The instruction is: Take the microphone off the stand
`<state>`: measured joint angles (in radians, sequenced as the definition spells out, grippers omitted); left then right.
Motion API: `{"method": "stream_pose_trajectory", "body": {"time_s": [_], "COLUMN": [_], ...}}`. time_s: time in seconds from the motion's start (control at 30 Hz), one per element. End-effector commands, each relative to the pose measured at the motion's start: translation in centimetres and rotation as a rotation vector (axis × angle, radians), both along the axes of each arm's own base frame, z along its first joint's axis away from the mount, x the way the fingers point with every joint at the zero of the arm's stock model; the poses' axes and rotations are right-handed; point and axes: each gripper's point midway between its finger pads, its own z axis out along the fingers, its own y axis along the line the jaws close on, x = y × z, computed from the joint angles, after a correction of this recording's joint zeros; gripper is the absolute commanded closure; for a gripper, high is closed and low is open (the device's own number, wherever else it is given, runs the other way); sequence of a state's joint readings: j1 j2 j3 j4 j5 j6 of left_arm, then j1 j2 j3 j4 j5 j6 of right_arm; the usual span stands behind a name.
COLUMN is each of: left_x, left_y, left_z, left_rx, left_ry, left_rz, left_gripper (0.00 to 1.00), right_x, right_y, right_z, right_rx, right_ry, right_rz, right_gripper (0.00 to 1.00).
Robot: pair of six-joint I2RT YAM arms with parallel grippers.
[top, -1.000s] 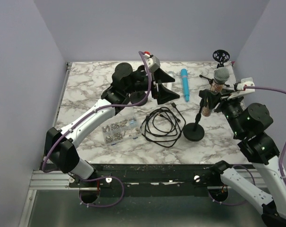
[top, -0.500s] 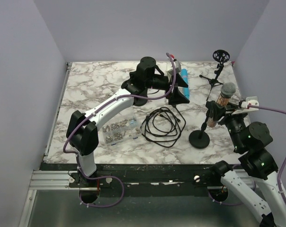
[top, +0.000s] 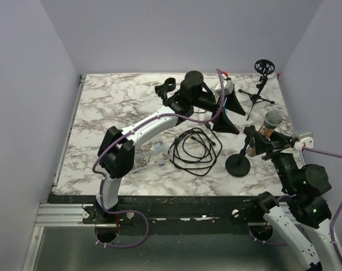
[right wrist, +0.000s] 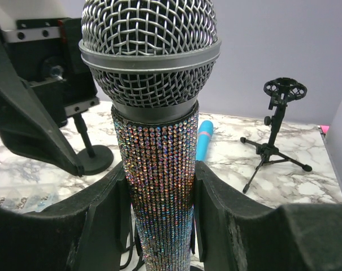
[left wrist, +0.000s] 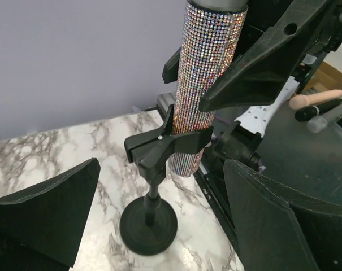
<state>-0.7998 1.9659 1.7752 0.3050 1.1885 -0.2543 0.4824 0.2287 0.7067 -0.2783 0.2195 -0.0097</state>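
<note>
A rhinestone microphone (top: 269, 125) with a silver mesh head (right wrist: 150, 51) stands upright in the clip (left wrist: 165, 148) of a black round-base stand (top: 237, 165) at the table's right. My right gripper (top: 260, 141) is shut on the microphone's body (right wrist: 159, 186), a finger on each side, just above the clip. My left gripper (top: 240, 121) is open and empty, just far-left of the stand. In the left wrist view (left wrist: 162, 169) the stand's base (left wrist: 148, 226) shows between its fingers, some way off.
A coiled black cable (top: 194, 149) and a clear box of small parts (top: 141, 155) lie left of the stand. A small tripod stand (top: 260, 84) is at the far right. A second round-base stand (right wrist: 94, 158) and a blue cylinder (right wrist: 204, 138) lie behind.
My left arm swung right across the table until its open gripper was near the stand. My right gripper, shut on the microphone, shifted right and nearer, and the stand moved with it.
</note>
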Motion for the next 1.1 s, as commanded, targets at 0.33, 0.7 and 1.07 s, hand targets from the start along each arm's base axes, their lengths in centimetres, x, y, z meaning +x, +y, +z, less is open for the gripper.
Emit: {"method": "stream_pose_trajectory", "body": {"time_s": [0.33,0.7,1.07], "left_x": [-2.6,-2.0,-1.2], "left_y": [-3.3,-4.2,-5.5], "left_z": [-0.7,-2.8,-3.9], "left_rx": [-0.039,-0.013,-0.019], "left_ry": [0.019,0.048,0.031], "left_rz": [-0.268,-0.293,-0.214], "left_gripper": [0.07,0.09,0.18], "right_x": [-0.4,-0.6,-0.5], "right_y": [1.4,0.8,0.9], "right_z": [0.3,0.3,0.0], "right_rx": [0.015,0.024,0.021], "right_ry": [-0.022,-0.028,-0.021], "right_rz": [0.079,0.054,0.056], "right_gripper": [0.99,0.99,0.99]}}
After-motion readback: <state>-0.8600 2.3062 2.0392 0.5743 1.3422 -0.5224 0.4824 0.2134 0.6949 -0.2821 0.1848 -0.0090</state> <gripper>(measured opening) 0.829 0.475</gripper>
